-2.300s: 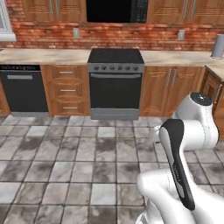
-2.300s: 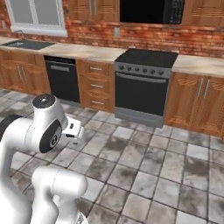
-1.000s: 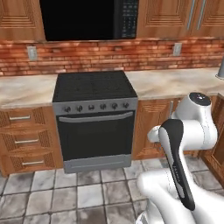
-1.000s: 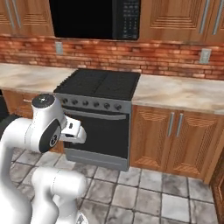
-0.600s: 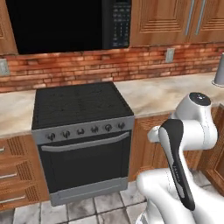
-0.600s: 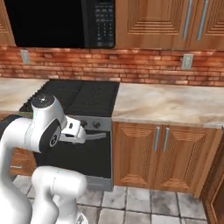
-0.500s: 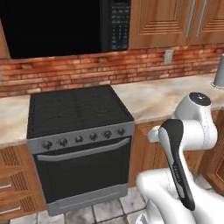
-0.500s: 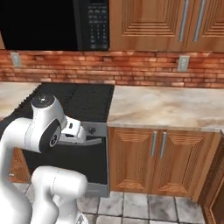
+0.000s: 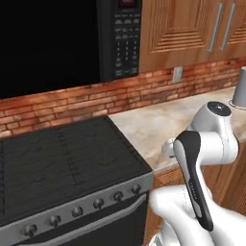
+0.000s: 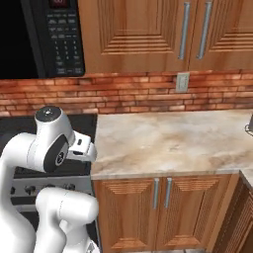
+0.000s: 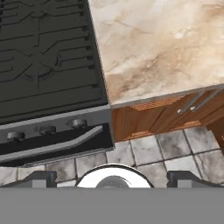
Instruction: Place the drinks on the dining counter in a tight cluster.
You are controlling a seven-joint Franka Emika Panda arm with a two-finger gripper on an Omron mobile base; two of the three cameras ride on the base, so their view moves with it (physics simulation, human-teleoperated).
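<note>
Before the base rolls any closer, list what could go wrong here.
1. The folded arm hangs right at the edge of the marble counter and the stove; more forward drive could knock its elbow into them.
2. The open pincer points down at the floor tiles and the stove front, with no drinks in sight, so the base may need to turn away.

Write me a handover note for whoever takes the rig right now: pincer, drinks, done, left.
Pincer: open, holding nothing, hanging above the floor tiles in front of the stove.
Base: parked close to the stove and the marble counter along the brick wall, under the microwave.
Drinks: no bottle in sight from here; that counter carries none. A grey object sits at its far right end; can't tell what it is.
Done: nothing that these views show.
Left: find the dining counter and the three bottles, then group them tightly.
</note>
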